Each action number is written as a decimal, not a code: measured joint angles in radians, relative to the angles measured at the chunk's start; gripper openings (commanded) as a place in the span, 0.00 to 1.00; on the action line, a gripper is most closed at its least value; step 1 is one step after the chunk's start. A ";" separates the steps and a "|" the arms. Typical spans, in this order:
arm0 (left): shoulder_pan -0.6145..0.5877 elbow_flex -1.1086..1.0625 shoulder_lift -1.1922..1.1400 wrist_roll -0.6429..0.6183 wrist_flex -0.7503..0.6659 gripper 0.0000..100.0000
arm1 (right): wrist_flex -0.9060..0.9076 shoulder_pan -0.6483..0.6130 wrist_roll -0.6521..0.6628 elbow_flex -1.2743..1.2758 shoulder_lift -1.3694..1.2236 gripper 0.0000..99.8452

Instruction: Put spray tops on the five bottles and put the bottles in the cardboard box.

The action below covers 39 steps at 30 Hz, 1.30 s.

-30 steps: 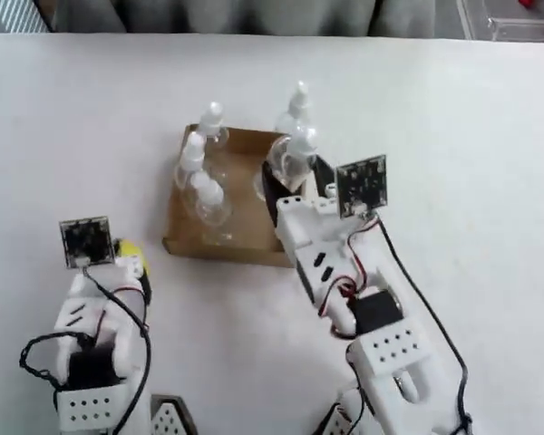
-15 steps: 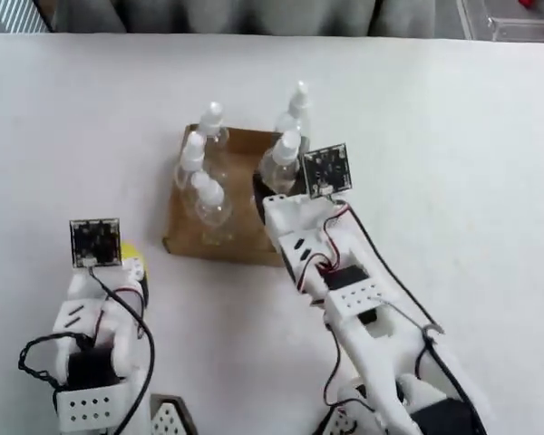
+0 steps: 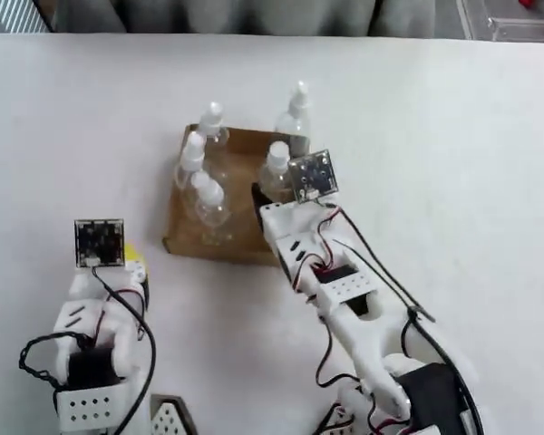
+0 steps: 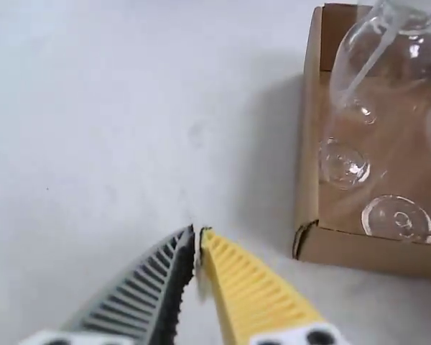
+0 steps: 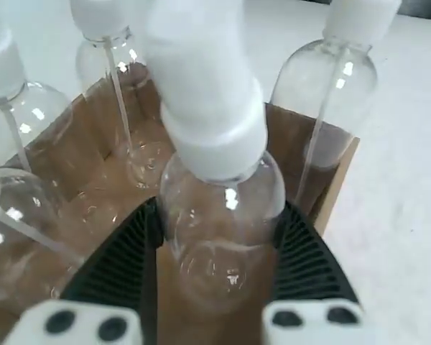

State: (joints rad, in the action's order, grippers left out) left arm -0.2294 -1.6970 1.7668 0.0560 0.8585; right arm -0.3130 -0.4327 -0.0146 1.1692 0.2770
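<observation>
The open cardboard box (image 3: 183, 231) lies mid-table, and three clear bottles with white spray tops stand along its left side (image 3: 208, 197). A fourth bottle (image 3: 295, 107) stands at its far right corner. My right gripper (image 3: 270, 195) is shut on the fifth bottle (image 3: 276, 166), held upright over the right side of the box. In the right wrist view the black fingers (image 5: 118, 251) clasp that bottle's round body (image 5: 223, 237) above the box floor (image 5: 93, 187). My left gripper (image 3: 131, 265) rests shut and holding nothing on the table, left of the box (image 4: 309, 144); its tips (image 4: 197, 236) touch.
White tabletop surrounds the box on every side. A clear plastic container (image 3: 517, 23) sits at the far right edge. The left arm's body (image 3: 95, 362) occupies the near left, the right arm (image 3: 363, 326) the near right.
My right arm has swung left and lowered the held bottle toward the box's right side. The left arm has barely shifted.
</observation>
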 measured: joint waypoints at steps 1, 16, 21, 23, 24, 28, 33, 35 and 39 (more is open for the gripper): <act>0.000 0.000 0.000 0.000 0.000 0.02 | 0.000 0.000 0.002 0.000 0.000 0.01; 0.000 0.000 0.000 0.002 0.000 0.02 | 0.028 0.000 0.107 0.000 0.000 0.01; 0.000 0.000 0.000 0.002 0.000 0.02 | 0.028 0.000 0.107 0.000 0.000 0.01; 0.000 0.000 0.000 0.002 0.000 0.02 | 0.028 0.000 0.107 0.000 0.000 0.02; 0.000 0.000 0.000 0.002 0.000 0.02 | 0.028 0.000 0.107 0.000 0.000 0.02; 0.000 0.000 0.000 0.002 0.000 0.02 | 0.028 0.000 0.107 0.000 0.000 0.02; 0.000 0.000 0.000 0.002 0.000 0.02 | 0.028 0.000 0.107 0.000 0.000 0.12; 0.000 0.000 0.000 0.002 0.000 0.02 | 0.028 0.000 0.107 0.011 0.002 0.14; 0.000 0.000 0.000 0.002 0.000 0.02 | 0.028 -0.002 0.107 0.014 0.002 0.17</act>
State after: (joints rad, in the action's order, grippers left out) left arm -0.2294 -1.6970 1.7668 0.0575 0.8585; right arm -0.2854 -0.4342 0.0928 1.1830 0.2785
